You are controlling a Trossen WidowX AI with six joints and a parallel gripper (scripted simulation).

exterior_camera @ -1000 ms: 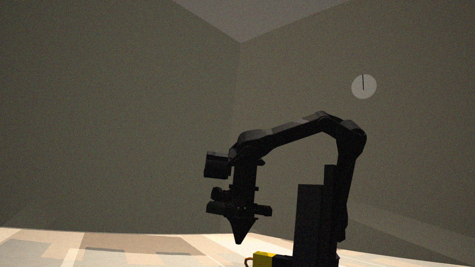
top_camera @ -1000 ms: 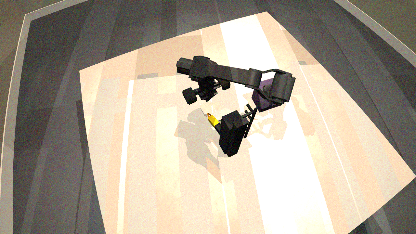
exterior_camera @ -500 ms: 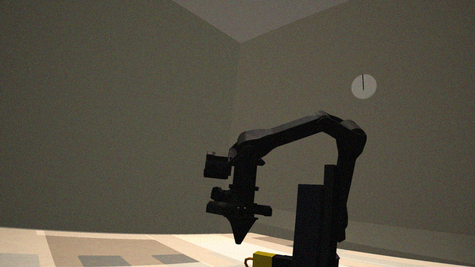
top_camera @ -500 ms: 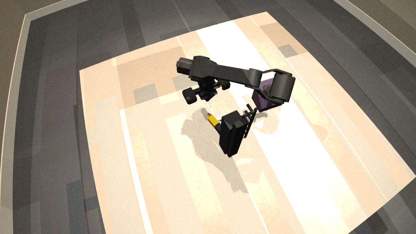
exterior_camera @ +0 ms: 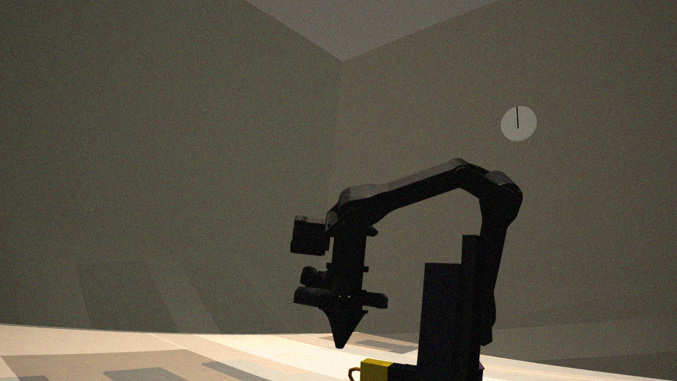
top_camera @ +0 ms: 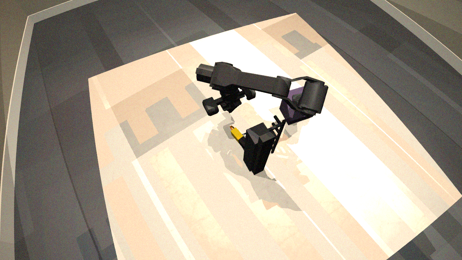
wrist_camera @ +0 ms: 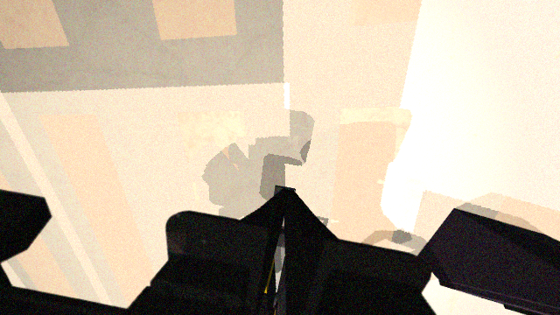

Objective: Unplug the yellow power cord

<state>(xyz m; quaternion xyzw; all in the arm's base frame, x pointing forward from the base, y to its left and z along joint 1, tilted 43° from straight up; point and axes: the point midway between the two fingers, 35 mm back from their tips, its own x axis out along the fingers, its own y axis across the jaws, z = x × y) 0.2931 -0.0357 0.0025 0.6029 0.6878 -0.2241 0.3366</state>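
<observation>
The yellow plug [top_camera: 238, 134] [exterior_camera: 376, 370] sticks out sideways from the foot of the black power strip [top_camera: 256, 150] [exterior_camera: 442, 321], which stands upright on the table. A short orange cord loop [top_camera: 231, 128] shows at the plug's outer end. My gripper [top_camera: 230, 109] [exterior_camera: 341, 344] [wrist_camera: 287, 194] points straight down with its fingers shut into one tip and nothing between them. It hangs above the table, up and to the left of the plug, clear of the plug, the cord and the strip. The plug shows only as a thin yellow sliver in the wrist view.
The arm's purple base [top_camera: 292, 109] stands behind the strip, with a thin black ladder-like rack [top_camera: 277, 133] between them. The patterned table top [top_camera: 161, 161] is bounded by dark floor. A round clock [exterior_camera: 518, 123] hangs on the far wall.
</observation>
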